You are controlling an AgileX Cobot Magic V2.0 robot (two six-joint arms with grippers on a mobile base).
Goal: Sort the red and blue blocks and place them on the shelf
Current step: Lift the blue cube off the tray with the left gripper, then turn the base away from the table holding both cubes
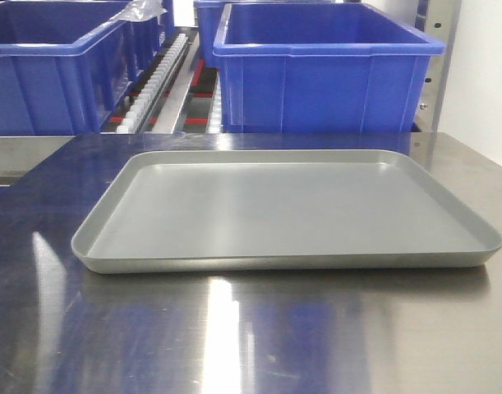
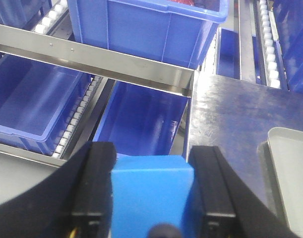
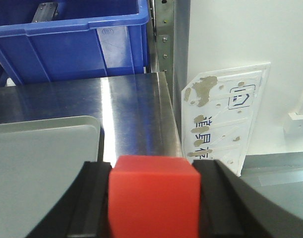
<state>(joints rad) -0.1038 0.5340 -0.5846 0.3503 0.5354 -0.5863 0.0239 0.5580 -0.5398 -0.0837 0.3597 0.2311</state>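
In the left wrist view my left gripper (image 2: pixel 152 168) is shut on the sky-blue block (image 2: pixel 151 196), held in the air above a lower dark-blue bin (image 2: pixel 141 119) beside the steel tabletop's left edge. The shelf's brushed-steel front rail (image 2: pixel 91 62) with screws runs across just beyond. In the right wrist view my right gripper (image 3: pixel 153 171) is shut on the bright red block (image 3: pixel 153 198), held over the tabletop's right part, beside the grey tray (image 3: pixel 42 163). In the front view neither gripper nor block shows; the shelf's white roller tracks (image 1: pixel 156 82) lie between the bins.
A shallow grey tray (image 1: pixel 283 258) lies empty on the shiny steel tabletop (image 1: pixel 234 336). Large dark-blue bins (image 1: pixel 324 74) stand on the rack behind it. A white wall with a labelled plate (image 3: pixel 223 114) lies right of the table edge.
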